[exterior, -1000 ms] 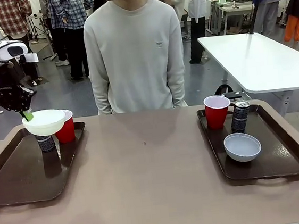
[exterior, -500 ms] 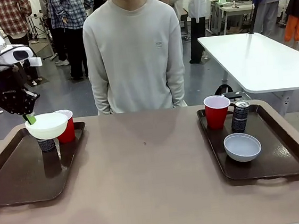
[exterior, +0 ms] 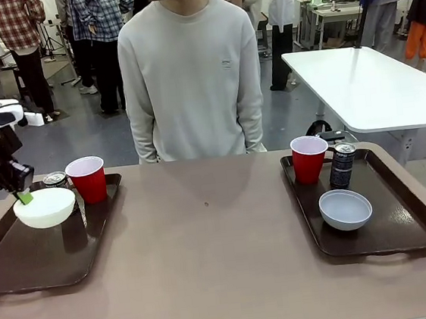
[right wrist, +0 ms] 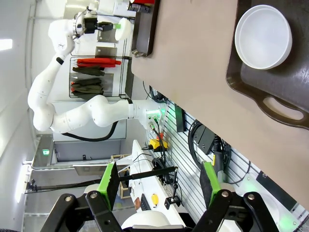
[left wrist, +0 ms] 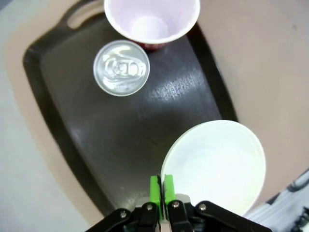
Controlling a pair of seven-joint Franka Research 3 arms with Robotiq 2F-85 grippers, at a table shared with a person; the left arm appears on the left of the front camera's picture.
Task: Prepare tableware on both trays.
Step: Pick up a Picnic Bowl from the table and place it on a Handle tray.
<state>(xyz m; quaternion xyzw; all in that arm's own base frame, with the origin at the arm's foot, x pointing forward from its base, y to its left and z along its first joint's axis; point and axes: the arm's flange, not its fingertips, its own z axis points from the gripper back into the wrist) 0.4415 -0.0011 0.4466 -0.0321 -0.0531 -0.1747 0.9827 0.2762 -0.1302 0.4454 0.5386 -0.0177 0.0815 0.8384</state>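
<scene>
Left arm's fingers point(left wrist: 161, 186): pressed together, pinching the rim of a shallow white round bowl point(left wrist: 215, 166), which hangs above the large dark brown rectangular plastic tray point(left wrist: 145, 140) on the tan worktop point(exterior: 207, 244). The front view shows the same bowl point(exterior: 45, 207) raised over the left tray point(exterior: 25, 255), with the green pads point(exterior: 24, 197) at its near-left rim. The left wrist view looks down past the fingers: beyond their tips stand a small dark drink can with a silver top point(left wrist: 121, 67) and, farther off, a red plastic cup with a pale inside point(left wrist: 151, 21), both on the tray floor, the two just beside each other.

Right arm's fingers point(right wrist: 159, 181): spread wide, holding nothing, off the edge of the worktop. Beyond them lies the second matching brown tray point(right wrist: 285, 82) with a second white bowl point(right wrist: 263, 36) resting in it. The front view adds a second red cup point(exterior: 309, 158) and a second dark can point(exterior: 342, 164) behind that bowl.

A person in a pale sweatshirt point(exterior: 193, 78) stands at the far side.
</scene>
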